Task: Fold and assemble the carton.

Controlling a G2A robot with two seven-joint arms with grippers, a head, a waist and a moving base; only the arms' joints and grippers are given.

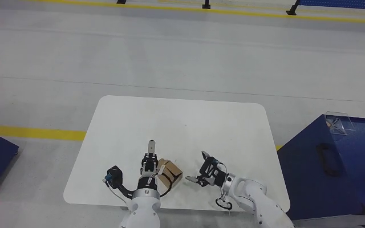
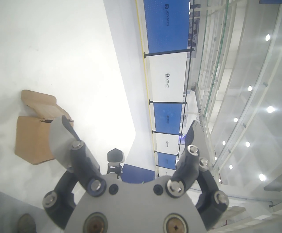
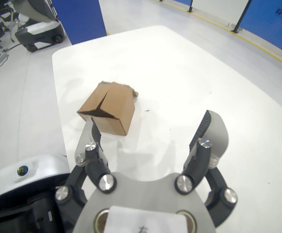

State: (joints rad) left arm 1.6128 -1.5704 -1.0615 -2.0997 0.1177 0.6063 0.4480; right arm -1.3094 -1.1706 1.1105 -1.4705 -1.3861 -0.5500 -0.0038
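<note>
A small brown carton (image 1: 170, 171) lies on its side near the front edge of the white table (image 1: 182, 122). In the right wrist view the carton (image 3: 110, 108) shows one end with flaps folded in and a dark gap between them; its far end has loose flaps. My right gripper (image 3: 149, 120) is open just in front of it, one fingertip (image 3: 93, 126) close to the carton's lower edge. In the top view this right gripper (image 1: 195, 167) sits right of the carton. My left gripper (image 2: 126, 130) is open beside the carton (image 2: 35, 141), holding nothing, and the left gripper (image 1: 151, 149) is at the carton's left.
A blue cabinet (image 1: 319, 165) stands off the table's right side. A white wheeled machine (image 3: 37, 28) and a blue panel (image 3: 79, 17) stand on the floor beyond the table. The far half of the table is bare.
</note>
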